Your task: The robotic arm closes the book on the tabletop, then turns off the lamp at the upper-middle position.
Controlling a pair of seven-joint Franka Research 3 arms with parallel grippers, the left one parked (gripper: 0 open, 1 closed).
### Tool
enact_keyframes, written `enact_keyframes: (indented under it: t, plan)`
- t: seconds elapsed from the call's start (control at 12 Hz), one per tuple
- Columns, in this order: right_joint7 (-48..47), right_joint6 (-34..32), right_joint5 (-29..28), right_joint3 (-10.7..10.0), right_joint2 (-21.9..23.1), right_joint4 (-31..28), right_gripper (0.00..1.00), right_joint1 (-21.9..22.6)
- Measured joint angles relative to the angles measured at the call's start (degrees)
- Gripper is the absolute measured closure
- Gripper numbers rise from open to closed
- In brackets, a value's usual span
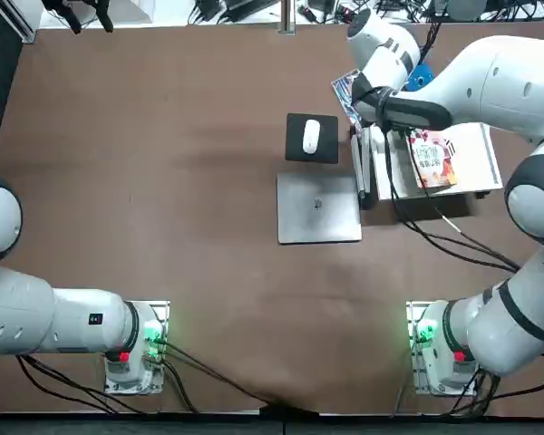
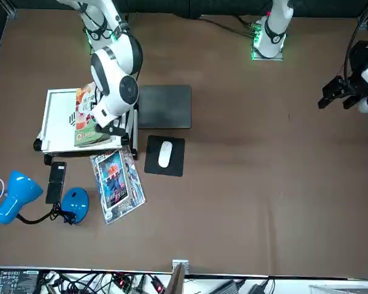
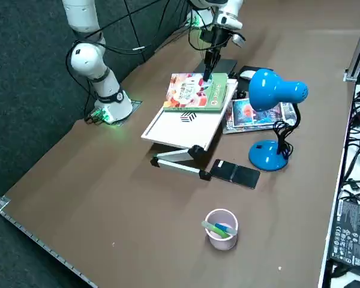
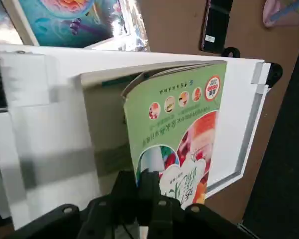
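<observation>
Brown tabletop (image 3: pixel 138 222) sits under a white stand (image 4: pixel 239 119). Right on the stand is the book (image 4: pixel 177 117), just under the hand. It is partly open, with its green cover tipped up. The right gripper (image 4: pixel 136 180) has its two fingers pinched on the cover's edge, I think so it can swing the cover shut. The stand seems to be there to lift the book up. The blue lamp (image 3: pixel 268 156) is past the hand, away from the robot's base. The robotic arm (image 2: pixel 113 82) reaches out and points its hand down.
</observation>
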State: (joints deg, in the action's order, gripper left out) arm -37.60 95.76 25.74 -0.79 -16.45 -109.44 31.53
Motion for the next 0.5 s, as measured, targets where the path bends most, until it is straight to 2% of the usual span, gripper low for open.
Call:
enact_keyframes:
  t: [0.5]
  plan:
    - [-0.01,0.46,0.00,-0.05,-0.55,0.31,0.97,1.09]
